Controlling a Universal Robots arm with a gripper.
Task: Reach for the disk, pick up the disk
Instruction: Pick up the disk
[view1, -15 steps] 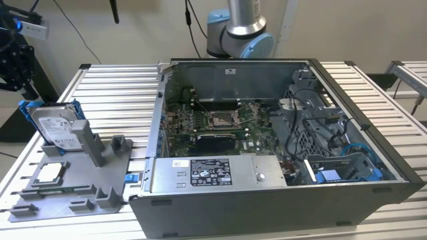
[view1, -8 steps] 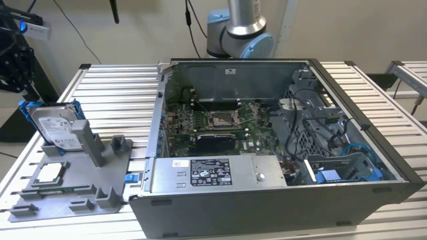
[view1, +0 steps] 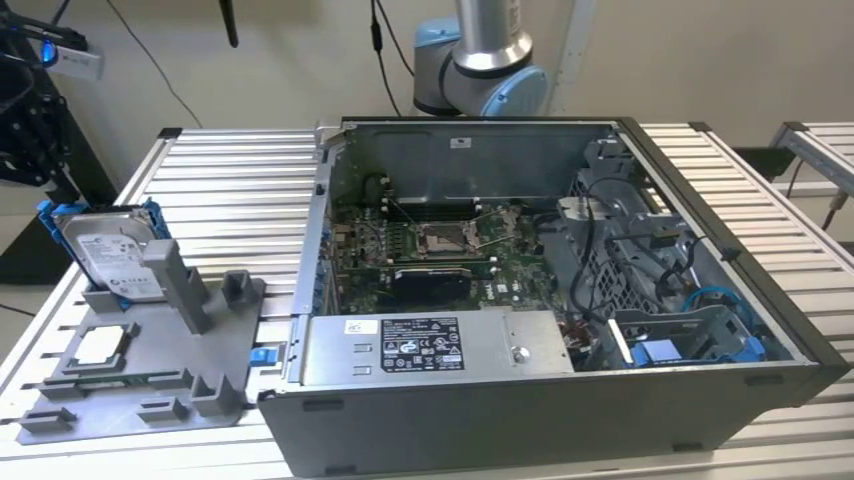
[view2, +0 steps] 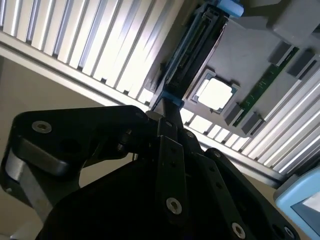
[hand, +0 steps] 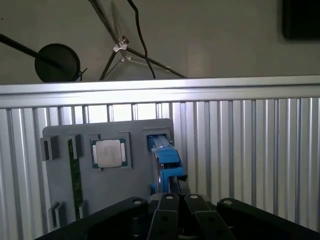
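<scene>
The disk (view1: 110, 255) stands upright on its edge in a slot of the grey holder plate (view1: 147, 385), on the exterior view's left. It is silver-grey with a white label and sits in a blue bracket. In the second wrist view I see the disk edge-on as a dark slab (view2: 192, 55) with blue bracket ends (hand: 165, 157). My gripper (hand: 172, 192) hangs right over one end of the disk, and its black linkage (view2: 167, 120) reaches down to the blue bracket tip.
A small square CPU chip (hand: 109, 152) and a green memory stick (hand: 75, 172) lie on the holder plate beside the disk. An open computer case (view1: 534, 300) stands on the slatted aluminium table (view1: 227, 170). The arm's base (view1: 481, 60) stands behind the case.
</scene>
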